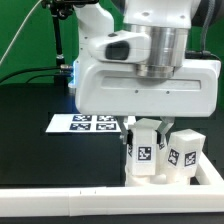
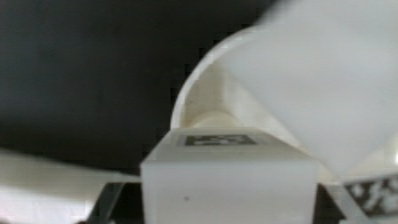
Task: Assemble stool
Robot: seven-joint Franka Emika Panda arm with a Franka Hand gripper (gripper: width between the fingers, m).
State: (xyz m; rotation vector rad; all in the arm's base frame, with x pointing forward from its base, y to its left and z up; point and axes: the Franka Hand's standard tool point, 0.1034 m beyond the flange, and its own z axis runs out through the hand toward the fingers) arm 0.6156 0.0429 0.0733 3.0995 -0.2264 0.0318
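Observation:
My gripper (image 1: 147,140) hangs over the front right of the table, shut on a white stool leg (image 1: 144,152), a short upright block with a black-and-white tag. In the wrist view that leg (image 2: 228,170) fills the space between my fingers (image 2: 121,196), and my gripper (image 2: 231,205) is closed on its sides. Another tagged leg (image 1: 186,150) stands close beside it on the exterior view's right. A large blurred white shape (image 2: 302,75) rises right behind the held leg. I can make out the round seat beneath the legs.
The marker board (image 1: 84,123) lies flat on the black table behind the legs, on the exterior view's left. The long white L-shaped bar (image 1: 90,190) runs along the front edge and turns up at the right, just beside the legs.

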